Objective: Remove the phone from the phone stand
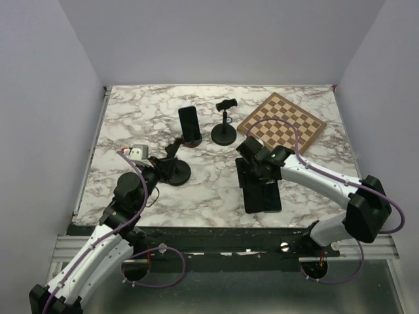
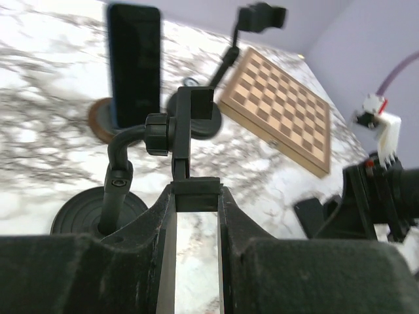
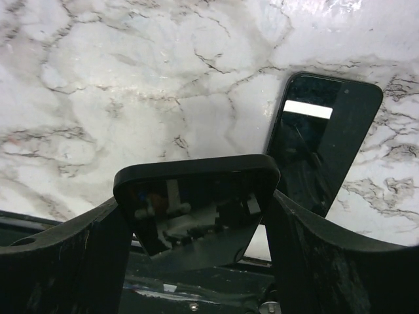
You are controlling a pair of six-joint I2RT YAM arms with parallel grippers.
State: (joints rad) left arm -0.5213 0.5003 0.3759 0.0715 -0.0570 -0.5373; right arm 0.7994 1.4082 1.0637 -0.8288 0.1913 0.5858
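Right gripper (image 3: 198,212) clamping phone (image 3: 196,190) edgewise; left gripper (image 2: 194,199) pinching phone stand (image 2: 180,131); I'm aiming flat set-down beside other phone (image 3: 321,144).

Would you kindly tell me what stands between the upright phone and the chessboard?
An empty black phone stand stands between them, seen most clearly in the top view.

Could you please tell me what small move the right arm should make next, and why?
Probably lower the phone gripped by the right fingers and lay it flat on the marble table beside the second phone lying there, then open. It is already clear of the phone stand, whose clamp stands empty in the left fingers, so only the set-down seems left.
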